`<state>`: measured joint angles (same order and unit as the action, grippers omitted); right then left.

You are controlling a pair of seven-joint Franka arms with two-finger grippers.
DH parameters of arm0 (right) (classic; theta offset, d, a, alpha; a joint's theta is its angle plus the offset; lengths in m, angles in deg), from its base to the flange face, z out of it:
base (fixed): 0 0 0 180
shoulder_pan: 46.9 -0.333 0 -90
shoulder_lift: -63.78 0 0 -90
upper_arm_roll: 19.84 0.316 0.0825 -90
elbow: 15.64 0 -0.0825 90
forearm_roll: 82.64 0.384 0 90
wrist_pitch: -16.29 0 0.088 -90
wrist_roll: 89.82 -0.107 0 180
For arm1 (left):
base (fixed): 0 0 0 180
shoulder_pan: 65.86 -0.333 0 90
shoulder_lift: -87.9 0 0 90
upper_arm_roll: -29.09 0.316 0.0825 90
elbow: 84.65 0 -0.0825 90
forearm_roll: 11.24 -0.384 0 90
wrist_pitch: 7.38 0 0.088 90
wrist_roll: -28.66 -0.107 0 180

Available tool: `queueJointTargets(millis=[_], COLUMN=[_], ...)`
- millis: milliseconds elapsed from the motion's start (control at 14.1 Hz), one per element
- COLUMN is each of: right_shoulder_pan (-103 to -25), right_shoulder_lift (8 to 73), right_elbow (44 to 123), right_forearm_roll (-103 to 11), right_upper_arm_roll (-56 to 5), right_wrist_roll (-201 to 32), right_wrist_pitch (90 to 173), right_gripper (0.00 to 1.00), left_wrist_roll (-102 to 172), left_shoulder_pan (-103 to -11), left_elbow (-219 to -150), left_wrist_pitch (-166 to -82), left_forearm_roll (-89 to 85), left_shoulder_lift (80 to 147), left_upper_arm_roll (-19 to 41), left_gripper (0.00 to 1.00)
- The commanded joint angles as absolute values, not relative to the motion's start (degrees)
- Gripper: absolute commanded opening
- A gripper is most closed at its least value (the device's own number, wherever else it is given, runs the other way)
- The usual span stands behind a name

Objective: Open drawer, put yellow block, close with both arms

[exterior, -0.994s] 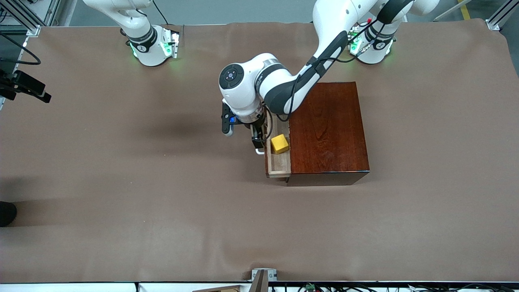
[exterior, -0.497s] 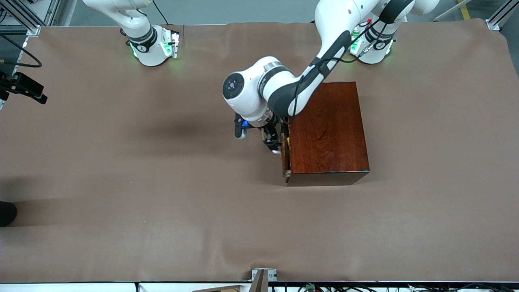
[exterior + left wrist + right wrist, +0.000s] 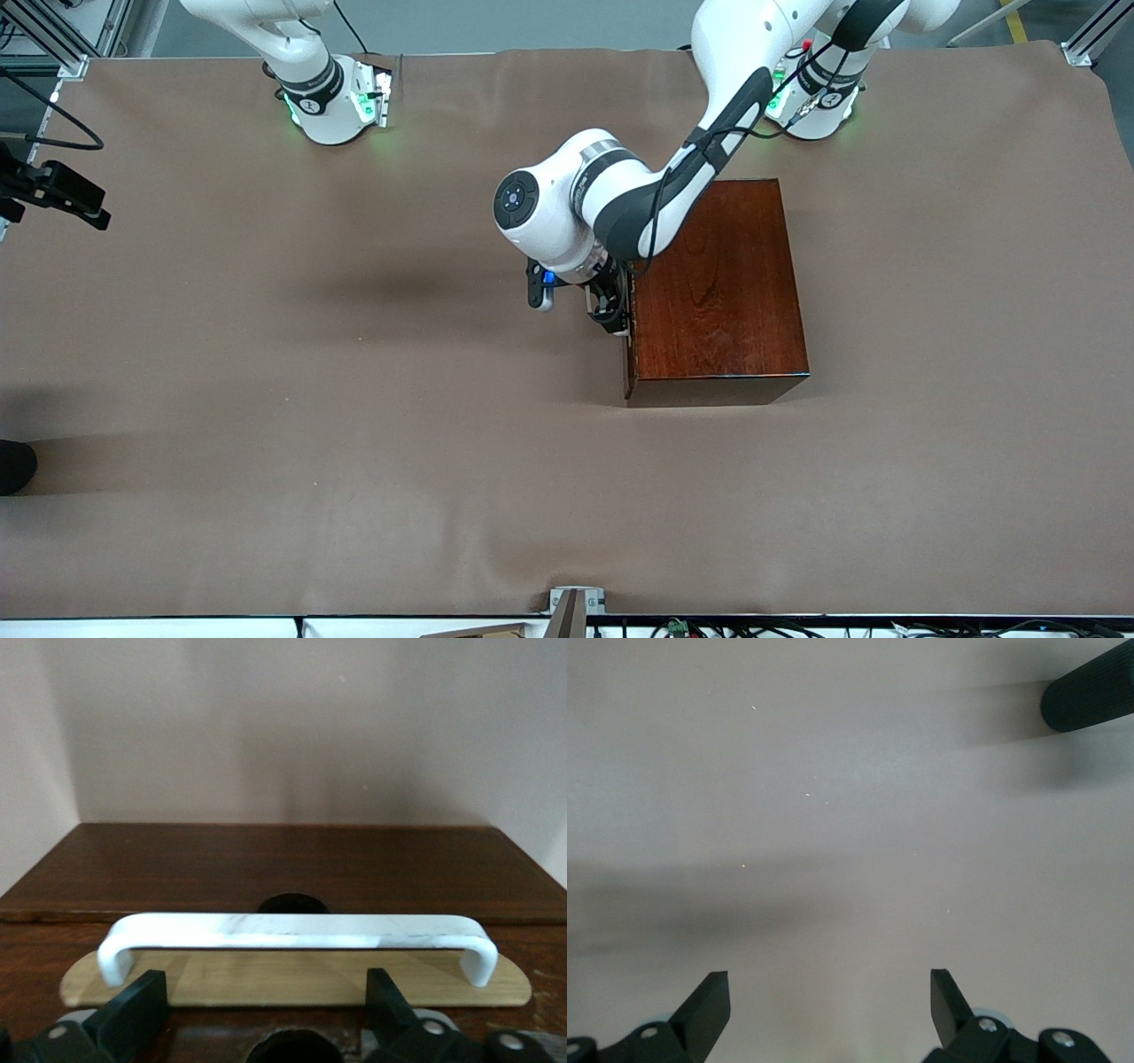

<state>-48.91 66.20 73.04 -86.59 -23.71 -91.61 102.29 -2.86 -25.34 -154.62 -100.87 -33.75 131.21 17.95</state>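
The drawer (image 3: 627, 341) sits pushed in flush with the dark reddish-brown box (image 3: 718, 283). Its white bar handle (image 3: 292, 930) runs across the left wrist view, over a pale wooden plate (image 3: 292, 979). My left gripper (image 3: 611, 317) is right at the drawer front, open, with its fingers (image 3: 142, 1001) spread wide just short of the handle and nothing between them. The yellow block is hidden. My right gripper (image 3: 830, 992) hangs open over bare brown cloth at the right arm's end of the table, holding nothing.
A brown cloth (image 3: 354, 443) covers the whole table. A black rounded object (image 3: 13, 465) pokes in at the edge of the right arm's end, also in the right wrist view as a black cylinder (image 3: 1090, 695). The arms' green-lit bases (image 3: 337, 102) stand along the table's edge farthest from the front camera.
The drawer slid fully into the box, the left gripper moving with its front toward the box. The yellow block went out of sight inside. The right gripper stayed open.
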Motion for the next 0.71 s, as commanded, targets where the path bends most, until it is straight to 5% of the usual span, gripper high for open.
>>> queueJointTargets(millis=[0, 639], right_shoulder_pan=[-49.71, -49.88], right_shoulder_lift=[66.51, 66.16], right_elbow=[72.34, 72.42], right_forearm_roll=[-85.63, -85.72], right_upper_arm_roll=[-24.06, -24.32], right_wrist_roll=[-92.54, -92.37], right_wrist_pitch=[102.24, 102.42], right_gripper=[1.00, 1.00], left_wrist_roll=[4.19, 28.89], left_shoulder_pan=[-23.07, -20.77], left_elbow=[-156.54, -155.66], left_wrist_pitch=[-105.80, -105.47], left_forearm_roll=[-36.47, -30.76], left_shoulder_lift=[129.38, 117.01], left_upper_arm_roll=[18.90, 18.54], left_gripper=[1.00, 1.00])
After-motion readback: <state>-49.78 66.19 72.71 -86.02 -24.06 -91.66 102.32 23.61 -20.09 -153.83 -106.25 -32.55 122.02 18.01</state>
